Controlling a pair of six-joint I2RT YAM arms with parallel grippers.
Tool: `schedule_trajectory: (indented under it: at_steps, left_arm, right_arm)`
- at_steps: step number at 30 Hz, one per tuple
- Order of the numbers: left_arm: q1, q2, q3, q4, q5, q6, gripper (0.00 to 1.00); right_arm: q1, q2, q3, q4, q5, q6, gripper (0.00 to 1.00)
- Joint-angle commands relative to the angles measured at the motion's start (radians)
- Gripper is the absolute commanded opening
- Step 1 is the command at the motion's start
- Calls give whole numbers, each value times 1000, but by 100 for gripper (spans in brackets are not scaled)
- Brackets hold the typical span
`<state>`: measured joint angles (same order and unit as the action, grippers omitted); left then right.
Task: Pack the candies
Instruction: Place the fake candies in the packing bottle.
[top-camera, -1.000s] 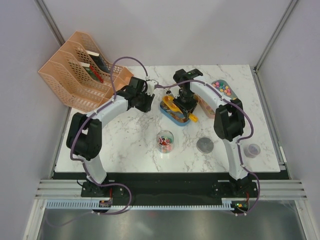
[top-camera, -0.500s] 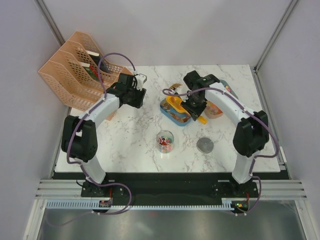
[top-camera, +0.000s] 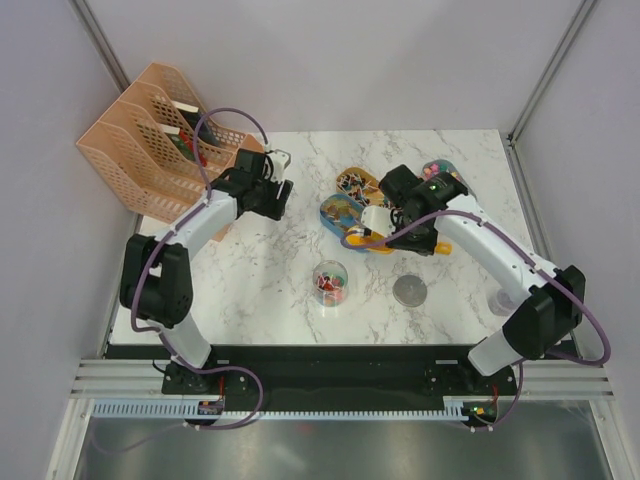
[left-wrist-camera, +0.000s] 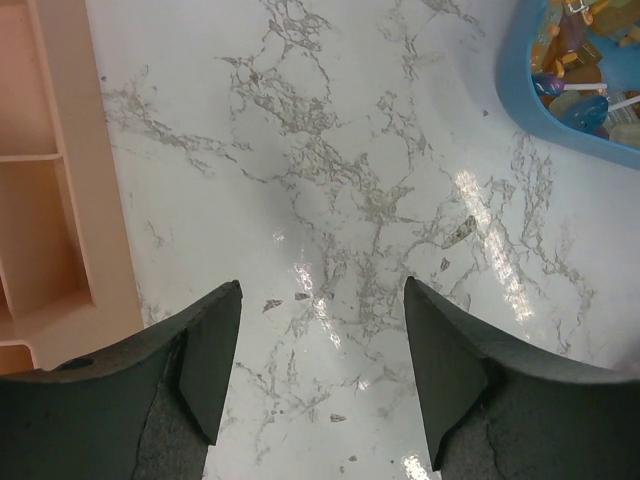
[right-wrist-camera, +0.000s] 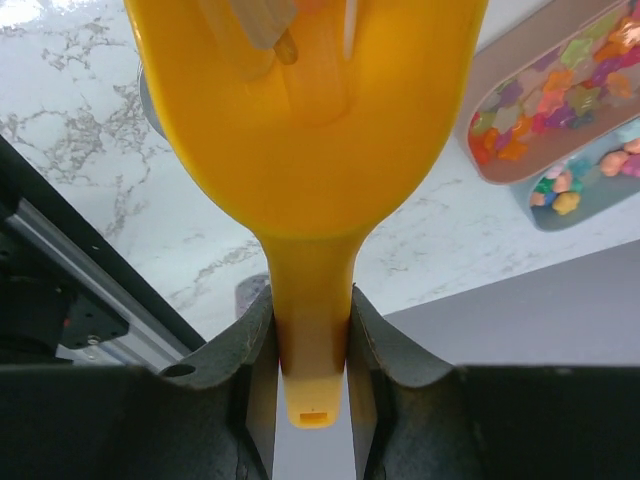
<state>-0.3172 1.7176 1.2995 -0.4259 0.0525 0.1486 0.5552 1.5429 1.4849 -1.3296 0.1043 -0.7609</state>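
My right gripper (top-camera: 388, 226) is shut on the handle of the yellow-orange scoop (top-camera: 366, 243) and holds it just off the front edge of the blue oval tray (top-camera: 338, 213). In the right wrist view the handle sits clamped between the fingers (right-wrist-camera: 250, 350), and the scoop bowl (right-wrist-camera: 310, 120) carries a few pale sweets at its top. Candies (top-camera: 350, 184) fill a second oval tray behind it, and more candies (top-camera: 442, 176) fill the trays at the right. A clear cup (top-camera: 331, 282) holds some candies. My left gripper (top-camera: 283, 178) is open and empty over bare marble (left-wrist-camera: 320, 300).
A peach file holder (top-camera: 160, 135) stands at the back left, close to my left gripper; it also shows in the left wrist view (left-wrist-camera: 60, 200). A round grey lid (top-camera: 409, 291) lies in front of the scoop. The blue tray's rim (left-wrist-camera: 520, 105) shows at the left wrist view's top right.
My right arm has swung out to the right and brought the scoop up out of the blue tray towards the front. My left gripper drew back to the left earlier and is still moving slowly.
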Motion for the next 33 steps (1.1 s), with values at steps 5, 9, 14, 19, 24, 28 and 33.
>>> schedule_trajectory:
  at_steps: [5, 9, 14, 19, 24, 28, 33]
  left_arm:
    - [-3, -73, -37, 35, 1, -47, 74]
    - [-2, -81, -60, 42, 1, -58, 74]
    - [-3, -104, -89, 62, 6, -66, 74]
    - [-3, -107, -101, 81, 10, -80, 74]
    - [-3, -105, -98, 90, 21, -87, 74]
    - [-3, -107, -98, 90, 29, -95, 74]
    - [-2, -121, -101, 95, 35, -98, 74]
  right_arm:
    - [156, -10, 41, -131, 242, -69, 0]
    - [241, 16, 9, -129, 373, -63, 0]
    - [305, 49, 25, -131, 469, -78, 0]
    - [373, 71, 31, -129, 618, -104, 0]
    - [451, 94, 41, -129, 699, -146, 0]
    - [503, 103, 22, -131, 767, -160, 0]
    - [546, 114, -6, -129, 851, -158, 0]
